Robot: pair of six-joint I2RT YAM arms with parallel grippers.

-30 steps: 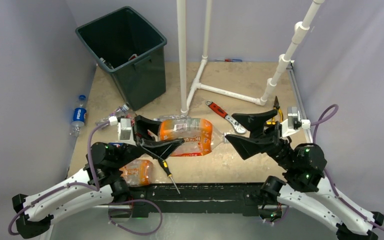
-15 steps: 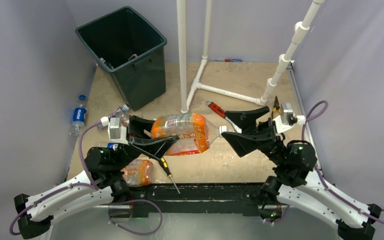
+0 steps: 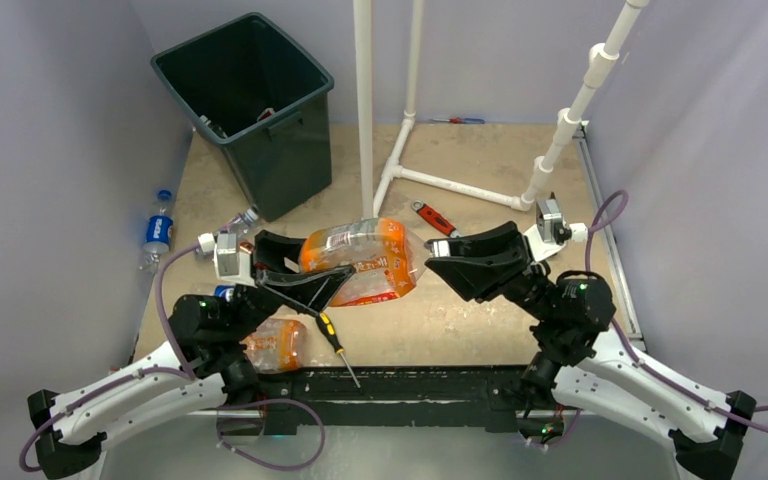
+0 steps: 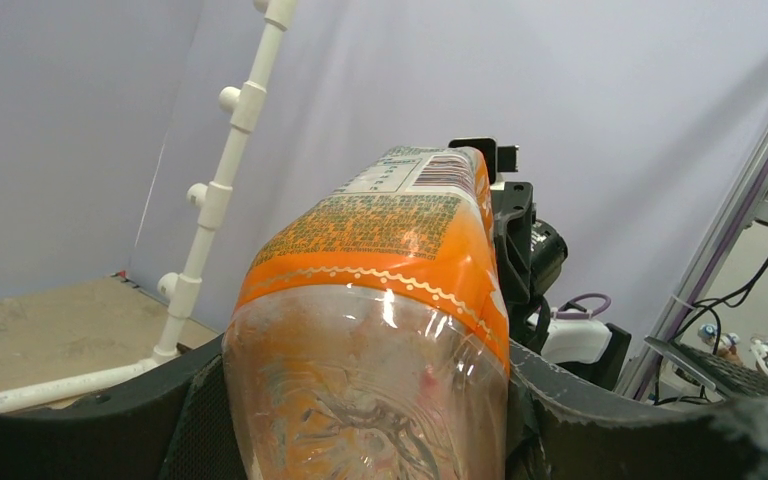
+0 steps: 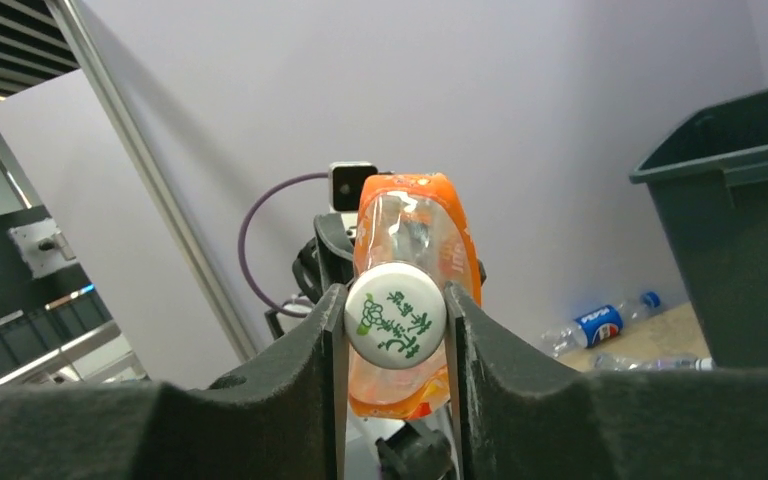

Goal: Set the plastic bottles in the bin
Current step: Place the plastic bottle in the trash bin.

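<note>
Orange-label bottle (image 3: 360, 262): left gripper (image 3: 322, 266) clamps base, right gripper (image 5: 395, 318) pinches cap. Apparent handover; next, one releases, then far-left-corner bin (image 3: 278, 110).

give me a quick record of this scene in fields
held item: orange-label bottle, horizontal
left pincer: shut on its base end
right pincer: shut on its white cap
bin: far left, upright, open
loose bottles: pepsi bottle far left; crushed orange bottle near front
tools: screwdriver, red wrench
</note>
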